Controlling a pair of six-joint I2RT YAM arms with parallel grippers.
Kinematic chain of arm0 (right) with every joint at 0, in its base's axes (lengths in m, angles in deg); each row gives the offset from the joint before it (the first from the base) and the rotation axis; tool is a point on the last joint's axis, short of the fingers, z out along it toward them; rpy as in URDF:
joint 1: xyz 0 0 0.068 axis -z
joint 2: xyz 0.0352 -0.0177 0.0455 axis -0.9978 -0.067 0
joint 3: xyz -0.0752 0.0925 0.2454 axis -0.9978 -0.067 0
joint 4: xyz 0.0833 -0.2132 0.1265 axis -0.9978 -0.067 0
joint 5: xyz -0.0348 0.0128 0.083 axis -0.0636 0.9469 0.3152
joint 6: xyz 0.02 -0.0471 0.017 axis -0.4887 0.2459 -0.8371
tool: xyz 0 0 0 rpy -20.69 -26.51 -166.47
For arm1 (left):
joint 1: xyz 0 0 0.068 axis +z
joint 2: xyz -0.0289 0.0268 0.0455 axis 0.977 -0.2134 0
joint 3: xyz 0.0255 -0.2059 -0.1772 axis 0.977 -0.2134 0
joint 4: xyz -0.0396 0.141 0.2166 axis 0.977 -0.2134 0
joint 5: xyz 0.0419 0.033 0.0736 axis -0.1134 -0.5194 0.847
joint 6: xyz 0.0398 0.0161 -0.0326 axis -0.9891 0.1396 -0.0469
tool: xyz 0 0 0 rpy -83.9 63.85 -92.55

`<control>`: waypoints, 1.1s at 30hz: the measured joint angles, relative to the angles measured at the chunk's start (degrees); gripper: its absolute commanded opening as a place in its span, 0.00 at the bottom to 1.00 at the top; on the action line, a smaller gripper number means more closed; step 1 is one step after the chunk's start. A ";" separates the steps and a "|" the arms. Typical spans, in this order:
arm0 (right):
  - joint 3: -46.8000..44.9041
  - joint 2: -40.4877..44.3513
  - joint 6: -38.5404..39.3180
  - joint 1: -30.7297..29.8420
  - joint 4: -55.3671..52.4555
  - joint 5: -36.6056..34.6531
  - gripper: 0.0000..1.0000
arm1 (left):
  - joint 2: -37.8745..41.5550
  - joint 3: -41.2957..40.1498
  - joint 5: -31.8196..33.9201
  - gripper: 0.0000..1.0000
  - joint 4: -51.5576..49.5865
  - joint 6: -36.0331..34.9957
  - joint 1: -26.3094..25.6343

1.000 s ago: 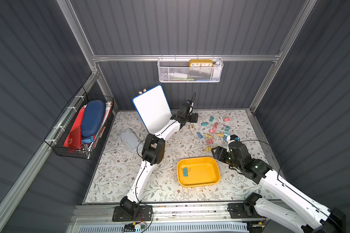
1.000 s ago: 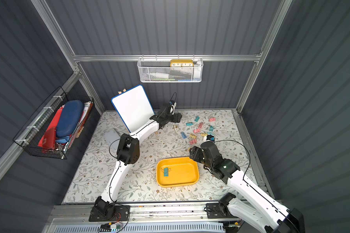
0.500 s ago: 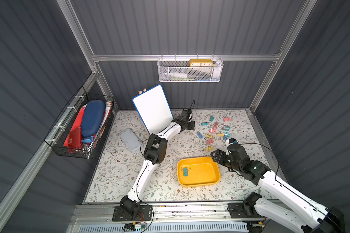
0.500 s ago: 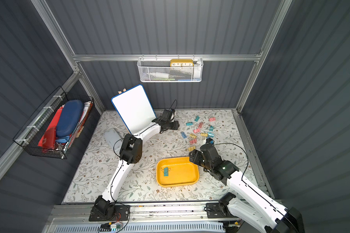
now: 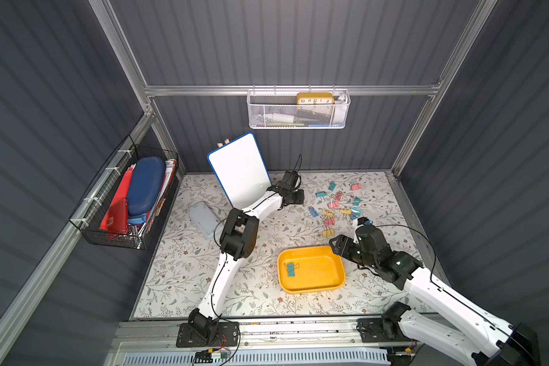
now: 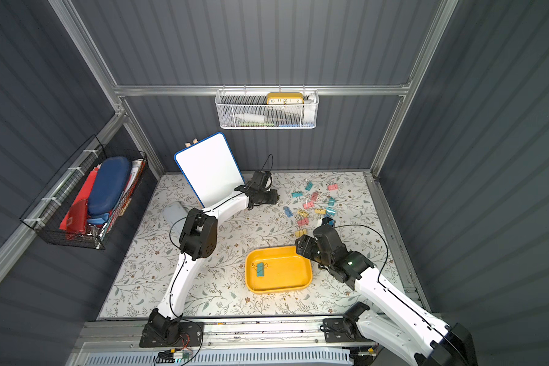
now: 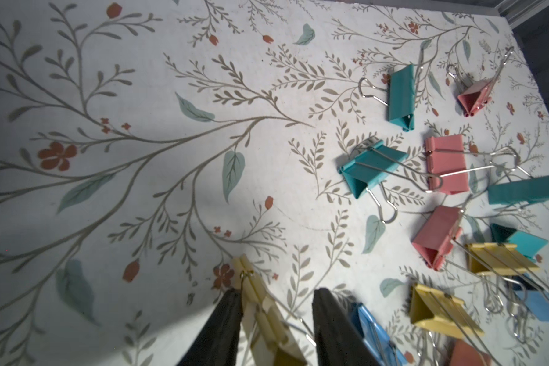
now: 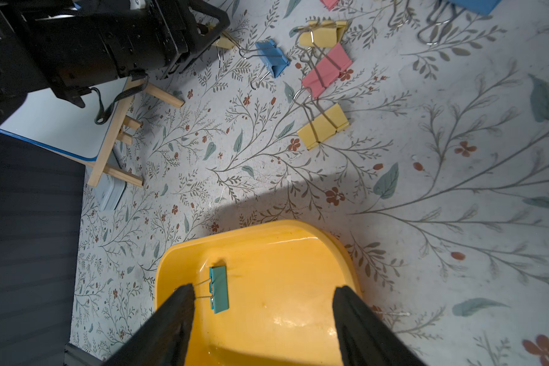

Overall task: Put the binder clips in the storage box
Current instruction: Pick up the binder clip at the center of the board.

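Several binder clips [image 5: 336,202] in teal, pink, yellow and blue lie scattered on the floral mat at the back right. My left gripper [image 5: 298,199] [image 6: 273,198] is low at the left edge of that scatter. In the left wrist view its jaws [image 7: 278,291] stand narrowed around a pale yellow clip [image 7: 257,301], which touches one finger; a gap shows on the other side. The yellow storage box [image 5: 317,286] [image 6: 279,286] holds one teal clip [image 5: 290,269] [image 8: 219,288]. My right gripper [image 5: 335,245] [image 8: 264,287] hangs open and empty over the box's far right corner.
A whiteboard on a wooden easel [image 5: 238,171] stands right behind the left arm. A small grey lidded box [image 5: 205,218] lies left of it. A black wire basket [image 5: 130,196] hangs on the left wall and a white mesh basket [image 5: 298,111] on the back wall.
The left gripper has come down onto the mat at the edge of the clips, and its jaws have narrowed around the pale yellow clip. The right gripper has drifted slightly toward the box.
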 measured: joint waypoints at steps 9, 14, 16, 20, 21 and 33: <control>0.13 -1.62 -0.87 0.00 1.18 0.39 0.73 | 2.01 -1.66 -0.66 0.47 -0.15 2.51 -0.02; 0.33 -1.66 -1.27 0.00 1.33 0.59 0.73 | 1.66 -1.14 0.15 0.53 -0.96 3.19 -0.02; 0.35 -1.66 -1.36 0.00 1.40 0.61 0.73 | 0.92 0.22 0.72 0.46 -1.36 3.21 -0.02; 0.37 -1.66 -1.49 0.00 1.38 0.68 0.73 | -1.64 4.15 1.77 0.28 -2.01 3.02 -0.02; 0.37 -1.66 -1.49 0.00 1.36 0.70 0.73 | -2.10 4.57 1.90 0.22 -2.03 2.99 -0.02; 1.73 -0.92 -1.97 0.00 1.07 0.63 0.74 | -1.90 3.61 1.88 0.04 -1.73 3.58 -0.02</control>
